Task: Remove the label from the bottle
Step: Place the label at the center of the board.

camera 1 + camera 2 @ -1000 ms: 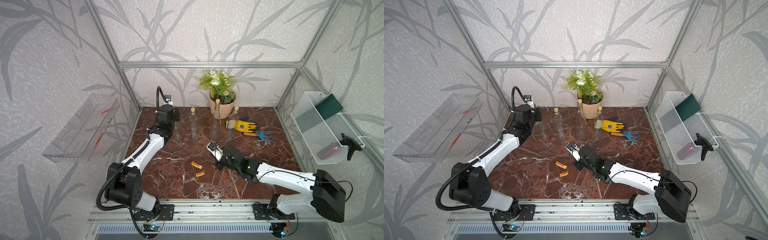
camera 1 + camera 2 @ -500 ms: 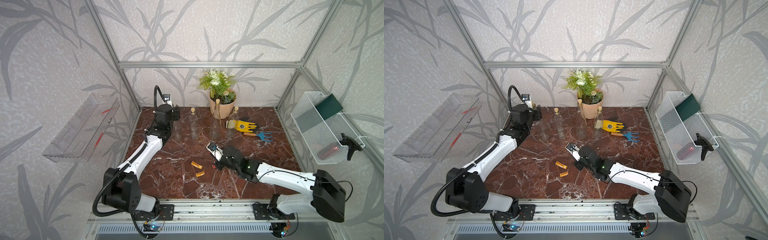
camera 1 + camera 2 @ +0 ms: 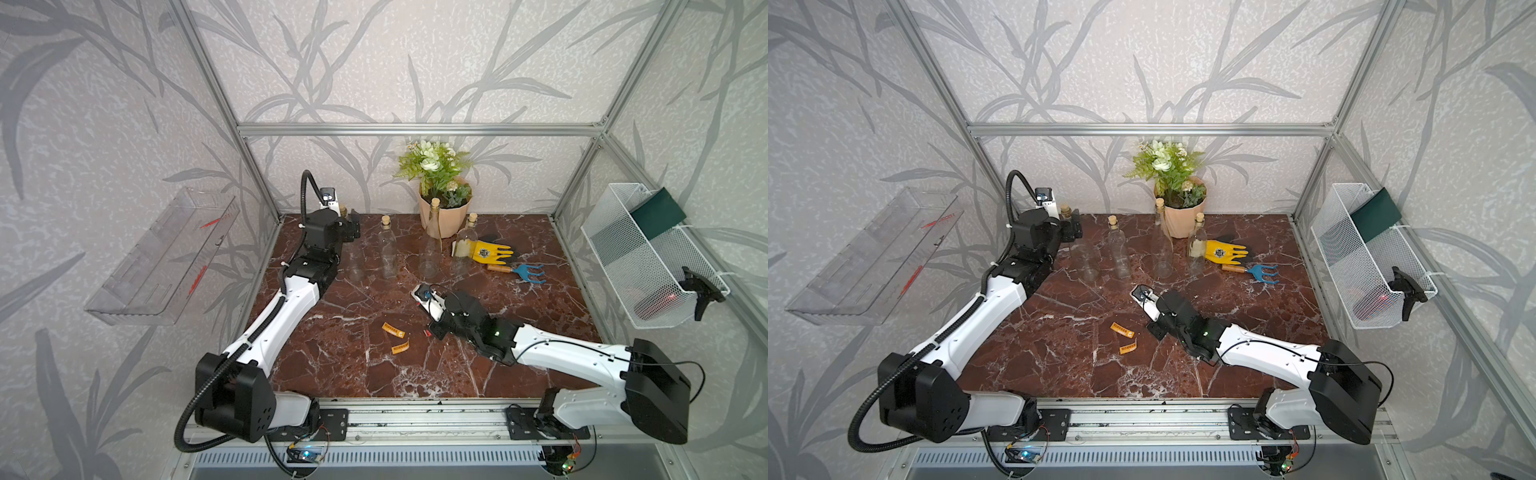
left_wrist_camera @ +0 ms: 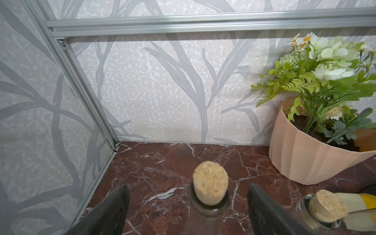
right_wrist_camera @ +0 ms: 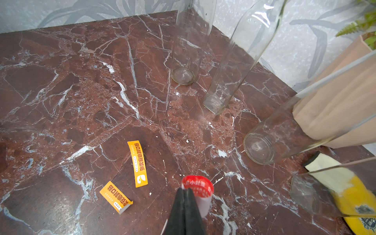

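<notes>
While the right pincer (image 5: pixel 184 191) nips a red round label (image 5: pixel 200 186), dropping it comes next.
Left pincer (image 4: pixel 187 187) gapes around the ten-o'clock corked clear glass bottle (image 4: pixel 209 213).

Lab booth: aluminium frame (image 3: pixel 415 129), wallpaper panels (image 3: pixel 374 62)

Leaf-patterned wallpaper walls (image 3: pixel 374 62) in aluminium framing (image 3: pixel 415 129) — red-brown marble floor (image 3: pixel 353 365), evenly lit.

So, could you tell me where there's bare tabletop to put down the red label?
Bare marble lies between the left arm and the orange labels, along the front rail, and between the rake and right arm. The back is crowded: bottles, pot, glove.
</notes>
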`<state>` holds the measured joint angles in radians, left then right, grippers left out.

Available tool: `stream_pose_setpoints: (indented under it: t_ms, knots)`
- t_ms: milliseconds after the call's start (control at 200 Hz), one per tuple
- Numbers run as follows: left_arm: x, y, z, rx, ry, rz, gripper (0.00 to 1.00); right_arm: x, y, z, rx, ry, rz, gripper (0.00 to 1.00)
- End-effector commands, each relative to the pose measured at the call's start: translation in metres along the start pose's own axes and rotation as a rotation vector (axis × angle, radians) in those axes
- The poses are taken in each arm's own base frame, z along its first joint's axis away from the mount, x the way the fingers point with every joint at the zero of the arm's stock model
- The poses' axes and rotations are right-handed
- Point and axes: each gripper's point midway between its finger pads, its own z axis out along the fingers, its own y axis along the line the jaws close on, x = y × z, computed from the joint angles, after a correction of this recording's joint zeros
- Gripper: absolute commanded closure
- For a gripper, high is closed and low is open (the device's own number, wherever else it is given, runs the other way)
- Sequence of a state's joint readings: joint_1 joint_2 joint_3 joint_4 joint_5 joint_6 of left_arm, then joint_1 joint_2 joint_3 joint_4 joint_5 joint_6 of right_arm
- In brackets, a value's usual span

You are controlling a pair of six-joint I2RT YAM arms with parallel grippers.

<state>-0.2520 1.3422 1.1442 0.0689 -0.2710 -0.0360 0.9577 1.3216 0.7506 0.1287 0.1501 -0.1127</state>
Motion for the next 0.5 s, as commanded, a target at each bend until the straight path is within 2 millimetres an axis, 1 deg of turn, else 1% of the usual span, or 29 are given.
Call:
stream_pose_setpoints:
  t_ms: [0, 45, 120, 245, 375, 495]
  knots:
    - [0.001, 0.008, -0.016, -0.007, 0.006, -0.004, 0.09, -0.011, -0.001, -0.002, 0.011, -0.01, -0.021, 1.0]
    - [0.005, 0.007, -0.022, 0.01, 0.013, -0.023, 0.09, -0.011, -0.002, -0.003, 0.012, -0.006, -0.023, 1.0]
    - [0.013, 0.0, -0.032, 0.069, 0.024, -0.048, 0.09, -0.01, -0.002, -0.004, 0.014, 0.0, -0.025, 1.0]
    - [0.026, -0.004, -0.049, 0.111, 0.047, -0.081, 0.09, -0.005, -0.002, -0.006, 0.012, 0.023, -0.012, 1.0]
    - [0.036, -0.012, -0.068, 0.152, 0.06, -0.094, 0.09, 0.006, -0.002, -0.01, 0.011, 0.063, 0.018, 1.0]
    - [0.051, -0.022, -0.081, 0.19, 0.085, -0.135, 0.09, 0.016, -0.004, -0.014, 0.023, 0.09, 0.056, 1.0]
